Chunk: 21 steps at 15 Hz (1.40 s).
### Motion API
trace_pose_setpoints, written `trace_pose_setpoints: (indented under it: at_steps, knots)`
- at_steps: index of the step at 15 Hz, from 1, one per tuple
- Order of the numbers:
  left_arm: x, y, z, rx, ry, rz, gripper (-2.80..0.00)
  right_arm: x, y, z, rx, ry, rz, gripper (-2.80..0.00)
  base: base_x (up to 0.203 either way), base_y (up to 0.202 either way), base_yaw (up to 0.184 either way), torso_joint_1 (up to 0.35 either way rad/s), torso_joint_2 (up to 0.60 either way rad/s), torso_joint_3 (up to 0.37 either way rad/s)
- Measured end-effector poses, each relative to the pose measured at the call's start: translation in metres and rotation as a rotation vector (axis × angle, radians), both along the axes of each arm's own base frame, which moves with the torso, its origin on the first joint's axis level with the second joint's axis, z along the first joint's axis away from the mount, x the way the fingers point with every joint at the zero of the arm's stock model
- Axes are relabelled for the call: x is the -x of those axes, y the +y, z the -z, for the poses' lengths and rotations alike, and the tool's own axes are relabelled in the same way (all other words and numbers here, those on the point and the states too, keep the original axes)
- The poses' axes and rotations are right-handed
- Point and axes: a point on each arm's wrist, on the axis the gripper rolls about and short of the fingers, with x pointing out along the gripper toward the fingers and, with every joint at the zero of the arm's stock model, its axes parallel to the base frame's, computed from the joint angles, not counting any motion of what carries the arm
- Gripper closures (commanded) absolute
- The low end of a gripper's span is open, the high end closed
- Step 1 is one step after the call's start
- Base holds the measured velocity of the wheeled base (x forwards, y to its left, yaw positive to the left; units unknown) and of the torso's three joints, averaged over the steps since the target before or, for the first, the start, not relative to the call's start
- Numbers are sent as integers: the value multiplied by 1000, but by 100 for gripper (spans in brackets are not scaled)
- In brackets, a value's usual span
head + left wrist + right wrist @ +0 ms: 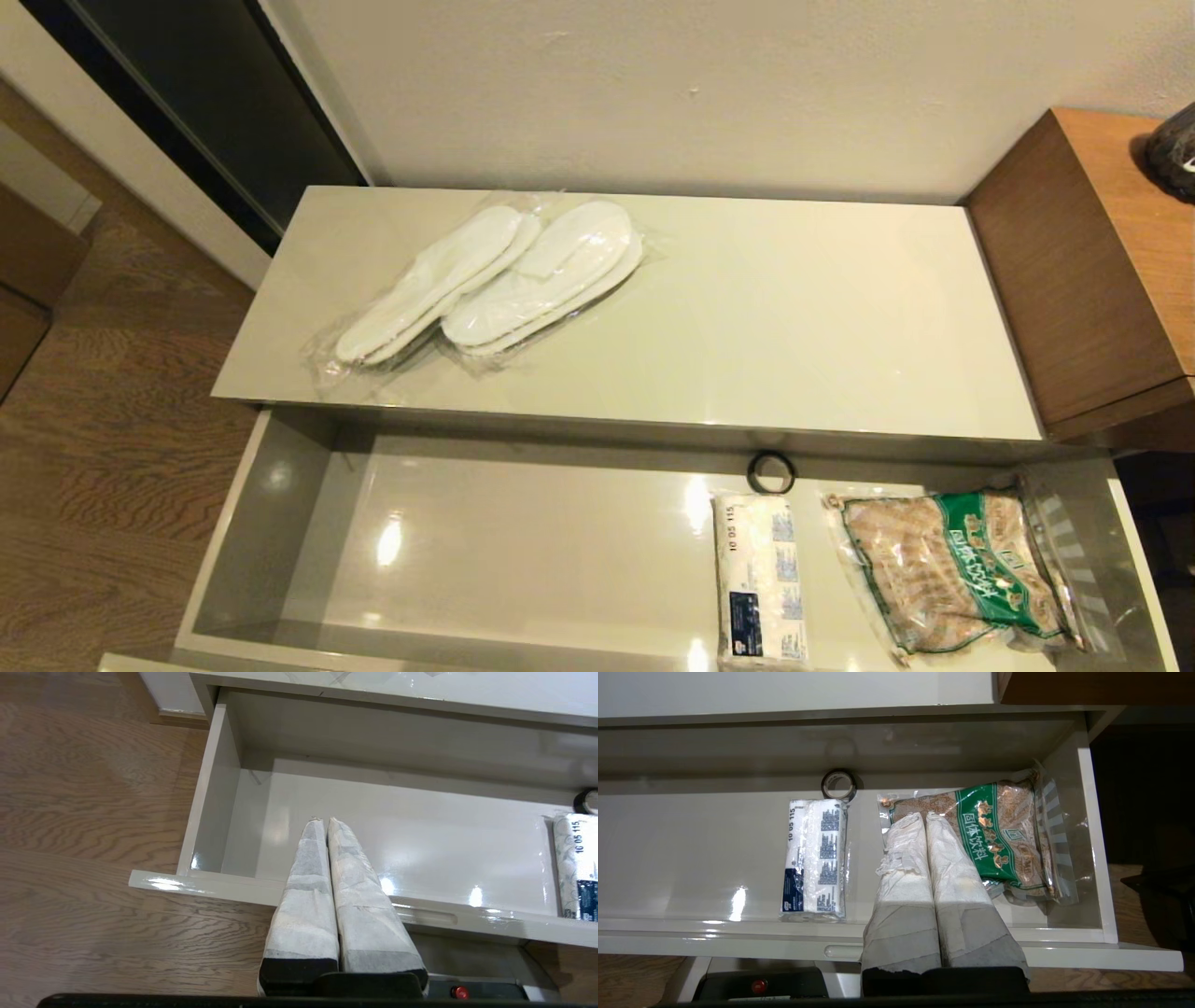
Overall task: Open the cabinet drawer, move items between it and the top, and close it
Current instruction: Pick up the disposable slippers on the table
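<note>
The wide pale drawer (280, 485) stands pulled out below the glossy cream top (794, 317). Two clear-wrapped pairs of white slippers (495, 275) lie on the top's left half. A white tissue pack (761, 579) with a dark-blue label lies in the drawer right of centre; the right wrist view shows the tissue pack (815, 858) too. My left gripper (325, 821) is shut and empty, hanging over the bare left part of the drawer (205, 807). Over the drawer's right part, my right gripper (920, 815) is shut and empty, above the snack bag's edge. Neither arm shows in the head view.
A green-labelled bag of brown snacks (952, 569) fills the drawer's right end, and a small black ring (771, 471) lies at the back behind the tissue pack. A taller brown wooden unit (1092, 271) adjoins the top on the right. Wood floor (103, 448) lies to the left.
</note>
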Motion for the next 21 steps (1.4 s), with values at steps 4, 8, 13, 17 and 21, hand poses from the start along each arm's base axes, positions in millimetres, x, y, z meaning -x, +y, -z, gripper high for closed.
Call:
trace_pose_setpoints:
  at_steps: [4,8,13,17,21]
  knots:
    - [1,0,0,-21,14,-4,0,0,0,0,0,0,0,0,0,0,0,0,0,0]
    - [9,0,-45,-71,7,-1,0,0,0,0,0,0,0,0,0,0,0,0,0,0]
    - [-30,1,-153,-138,293,-34,0,0,0,0,0,0,0,0,0,0,0,0,0,0]
    - [-119,3,-169,-339,493,10,0,0,0,0,0,1,0,0,0,0,0,0,0,0]
    - [-205,-6,-165,-492,479,63,-265,0,0,0,0,1,0,0,0,0,0,0,0,0]
